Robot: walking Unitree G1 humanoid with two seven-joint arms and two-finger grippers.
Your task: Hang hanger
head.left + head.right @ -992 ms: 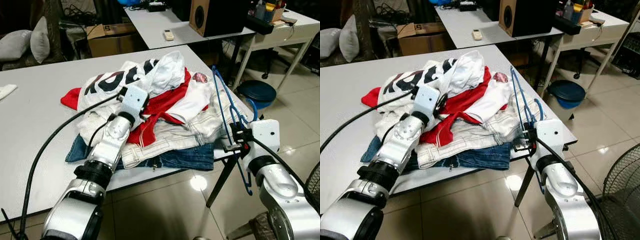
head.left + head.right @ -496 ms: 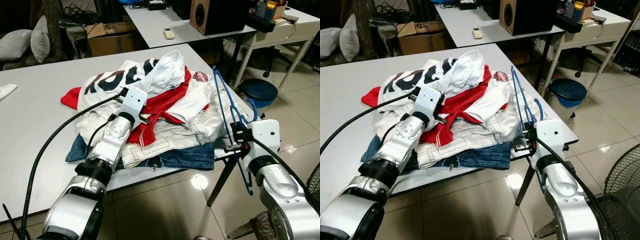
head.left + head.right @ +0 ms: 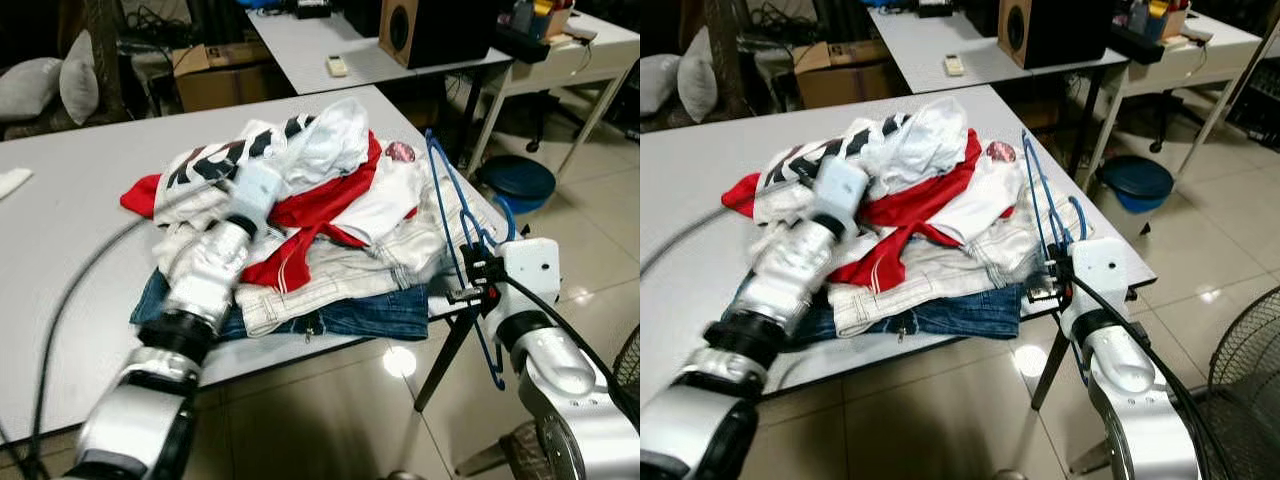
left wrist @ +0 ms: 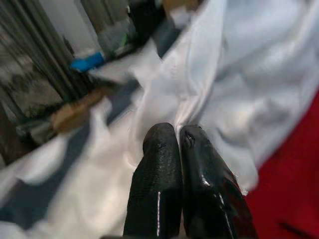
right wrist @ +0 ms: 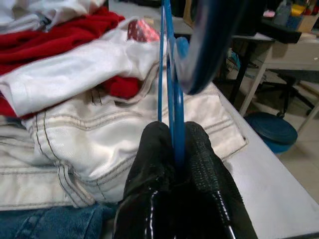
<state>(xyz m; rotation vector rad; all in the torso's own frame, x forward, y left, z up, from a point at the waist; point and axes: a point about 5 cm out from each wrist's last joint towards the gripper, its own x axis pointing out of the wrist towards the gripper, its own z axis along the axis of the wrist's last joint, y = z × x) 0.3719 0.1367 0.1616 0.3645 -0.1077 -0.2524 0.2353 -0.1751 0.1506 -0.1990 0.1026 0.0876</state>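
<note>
One blue hanger (image 3: 452,205), thin wire, standing upright at the right edge of the table (image 3: 60,260), its lower end dropping past the table edge. Pinched between the two black fingers (image 5: 149,164) of the right end effector (image 5: 172,149), clamped tight on the blue wire. One heap of clothes (image 3: 330,220) just left of the hanger: white tops, a red garment, pale off-white denim, blue jeans at the bottom. Left end effector (image 4: 178,142) pressed shut with a fold of white cloth between the fingers, tips against white cloth at the top of the heap; arm blurred in the head views. Two further tables behind, one black speaker (image 3: 435,30), one cardboard box (image 3: 215,75), one blue bin (image 3: 512,187) on the floor.
</note>
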